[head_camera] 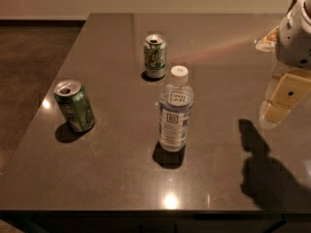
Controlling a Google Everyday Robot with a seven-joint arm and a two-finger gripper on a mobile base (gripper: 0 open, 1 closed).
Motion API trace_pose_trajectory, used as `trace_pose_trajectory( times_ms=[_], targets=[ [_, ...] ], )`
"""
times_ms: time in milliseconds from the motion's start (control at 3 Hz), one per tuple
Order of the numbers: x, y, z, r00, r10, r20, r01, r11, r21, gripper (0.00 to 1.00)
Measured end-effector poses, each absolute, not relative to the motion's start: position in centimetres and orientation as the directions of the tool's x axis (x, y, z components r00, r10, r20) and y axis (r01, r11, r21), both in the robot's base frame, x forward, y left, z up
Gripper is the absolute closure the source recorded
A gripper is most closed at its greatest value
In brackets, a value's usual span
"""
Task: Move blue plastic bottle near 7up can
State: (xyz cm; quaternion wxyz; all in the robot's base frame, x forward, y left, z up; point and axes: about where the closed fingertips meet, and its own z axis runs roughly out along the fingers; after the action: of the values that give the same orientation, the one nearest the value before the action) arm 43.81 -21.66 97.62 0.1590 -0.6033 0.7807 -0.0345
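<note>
Camera view: the bottle (175, 111) stands upright mid-counter (112, 178), near the 7up can (155, 56) but apart from it. The gripper (284, 101) hangs at the right edge, clear of the bottle; its jaws stand wide open. It should come in from the right and grip the label band squarely, since a tall bottle tips easily.

No word can be read with certainty. The blue plastic bottle (175, 111) bears a pale label with a small dark square logo, its letters illegible. The 7up can (155, 56), farther back, shows only green markings. The gripper (277, 111) hangs at the right.
</note>
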Motion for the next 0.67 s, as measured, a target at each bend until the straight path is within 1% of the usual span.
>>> trace_pose_trajectory(
  times_ms=[333, 667],
  targets=[
    [43.83, -21.62, 97.73, -0.220, -0.952, -0.211, -0.930, 0.270, -0.248, 0.00],
    [43.74, -20.65, 97.78, -0.193, -0.939, -0.285, -0.933, 0.265, -0.243, 0.00]
  ],
)
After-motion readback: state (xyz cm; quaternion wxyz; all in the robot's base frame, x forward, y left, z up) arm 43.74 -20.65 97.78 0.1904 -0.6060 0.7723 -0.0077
